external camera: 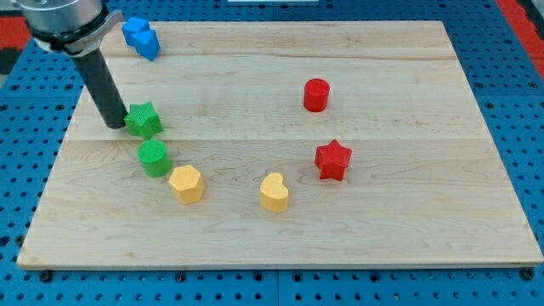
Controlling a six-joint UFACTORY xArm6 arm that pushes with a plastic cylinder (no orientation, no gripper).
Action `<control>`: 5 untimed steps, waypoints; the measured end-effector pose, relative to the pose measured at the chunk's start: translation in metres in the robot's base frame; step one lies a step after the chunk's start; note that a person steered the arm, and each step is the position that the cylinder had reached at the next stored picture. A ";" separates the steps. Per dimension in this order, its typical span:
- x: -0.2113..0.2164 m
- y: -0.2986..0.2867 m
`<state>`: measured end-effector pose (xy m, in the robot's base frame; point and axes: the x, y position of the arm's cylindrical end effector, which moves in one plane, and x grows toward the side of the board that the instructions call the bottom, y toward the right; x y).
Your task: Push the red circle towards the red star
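My tip (115, 125) grasps nothing, resting just left of the green star (144, 119); the red circle (316, 94) lies well to its right, slightly higher; the red star (333, 160) sits below that circle, so the push runs downward.

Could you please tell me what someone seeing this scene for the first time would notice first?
Probably the thick dark rod at the view's upper left, my tip touching or nearly touching the left side of the green star-shaped block. Next, the two red blocks at the view's right on the pale wooden board: the red cylinder-shaped circle block above the red star-shaped block, clearly apart.
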<state>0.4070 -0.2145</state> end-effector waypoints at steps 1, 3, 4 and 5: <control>-0.008 -0.001; -0.075 -0.053; -0.101 0.024; -0.113 0.101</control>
<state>0.2938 -0.1135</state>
